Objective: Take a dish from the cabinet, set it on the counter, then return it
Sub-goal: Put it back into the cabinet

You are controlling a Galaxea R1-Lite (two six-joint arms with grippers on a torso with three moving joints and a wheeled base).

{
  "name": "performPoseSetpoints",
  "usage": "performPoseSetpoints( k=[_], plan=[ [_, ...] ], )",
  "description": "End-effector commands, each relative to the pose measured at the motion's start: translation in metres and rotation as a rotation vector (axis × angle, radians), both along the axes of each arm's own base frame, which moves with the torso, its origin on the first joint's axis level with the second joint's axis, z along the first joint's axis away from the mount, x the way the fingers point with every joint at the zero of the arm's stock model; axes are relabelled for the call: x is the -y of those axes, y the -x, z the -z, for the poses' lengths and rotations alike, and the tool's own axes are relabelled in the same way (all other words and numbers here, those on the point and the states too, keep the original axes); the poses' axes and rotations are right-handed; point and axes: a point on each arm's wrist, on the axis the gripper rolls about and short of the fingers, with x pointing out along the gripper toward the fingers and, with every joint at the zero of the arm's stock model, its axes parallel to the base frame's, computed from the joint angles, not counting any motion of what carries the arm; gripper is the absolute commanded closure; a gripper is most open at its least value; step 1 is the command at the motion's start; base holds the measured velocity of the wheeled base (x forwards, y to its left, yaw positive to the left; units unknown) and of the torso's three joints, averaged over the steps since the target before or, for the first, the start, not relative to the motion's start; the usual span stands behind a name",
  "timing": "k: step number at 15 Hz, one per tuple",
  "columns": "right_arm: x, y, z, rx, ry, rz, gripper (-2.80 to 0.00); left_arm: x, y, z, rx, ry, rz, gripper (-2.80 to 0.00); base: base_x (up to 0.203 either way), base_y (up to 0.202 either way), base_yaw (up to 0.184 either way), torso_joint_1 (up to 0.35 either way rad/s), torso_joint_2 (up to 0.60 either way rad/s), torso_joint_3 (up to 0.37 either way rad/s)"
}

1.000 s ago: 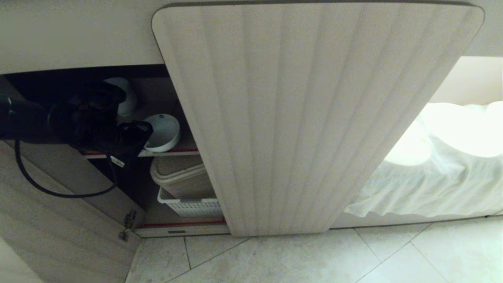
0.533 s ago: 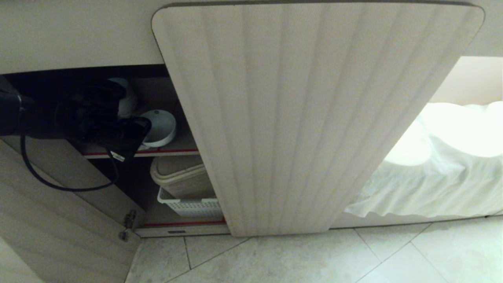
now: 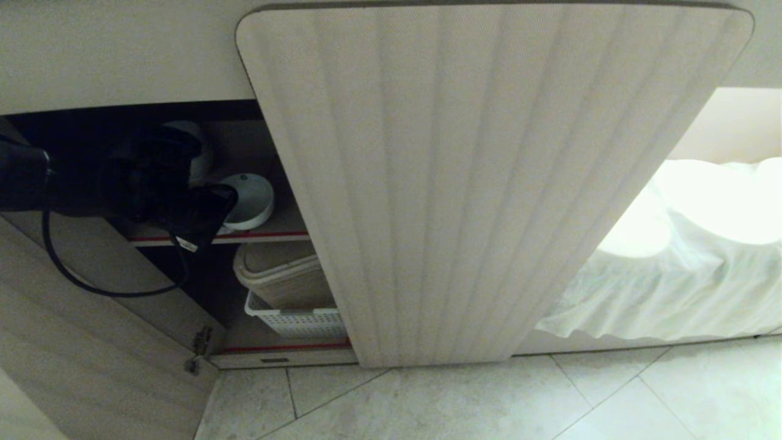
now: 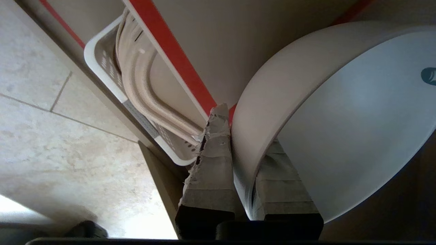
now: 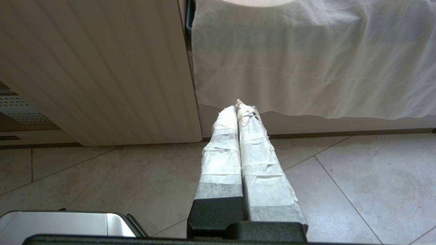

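Two taped fingers (image 4: pixel 209 160) of our left tool (image 4: pixel 238 143) pinch the wall of the dish (image 4: pixel 340 112), one finger outside the rim and the other inside the bowl, so the tool is narrow and holding the dish. In the head view our left tool (image 3: pixel 208 211) reaches into the cabinet (image 3: pixel 244 140) from the left, and the dish (image 3: pixel 250 198) sits tilted at the front of the upper shelf (image 3: pixel 269 234), its rim at the red-taped edge. Behind the arm, deeper on the same shelf, we see part of another white object (image 3: pixel 198 153); what it is we cannot tell. Below the shelf a white perforated basket (image 3: pixel 296 318) holds a beige container (image 3: pixel 281 275). One fluted door (image 3: pixel 91 342) stands open at the left; the other door (image 3: pixel 489 183) covers the middle of the view. A white cloth (image 3: pixel 672 275) drapes the opening to the right, above the tiled floor (image 3: pixel 489 403). Our right tool (image 5: pixel 238 109) hangs apart over the floor, its taped fingers pressed together and holding nothing.
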Motion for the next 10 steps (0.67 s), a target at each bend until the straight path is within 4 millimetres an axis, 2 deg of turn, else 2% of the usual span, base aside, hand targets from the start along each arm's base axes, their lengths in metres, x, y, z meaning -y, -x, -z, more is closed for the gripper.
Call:
performPoseSetpoints(
  k=[1, 10],
  plan=[
    [0.0, 0.0, 0.0, 0.001, 0.0, -0.002, 0.0, 0.001, -0.004, 0.004, -0.007, 0.008, -0.004, 0.0, 0.0, 0.0, 0.0, 0.0, 0.0, 0.0],
    [0.0, 0.0, 0.0, 0.002, 0.001, 0.0, 0.0, 0.0, -0.016, 0.012, -0.018, 0.035, -0.024, 0.0, 0.0, 0.0, 0.0, 0.0, 0.0, 0.0]
  ],
)
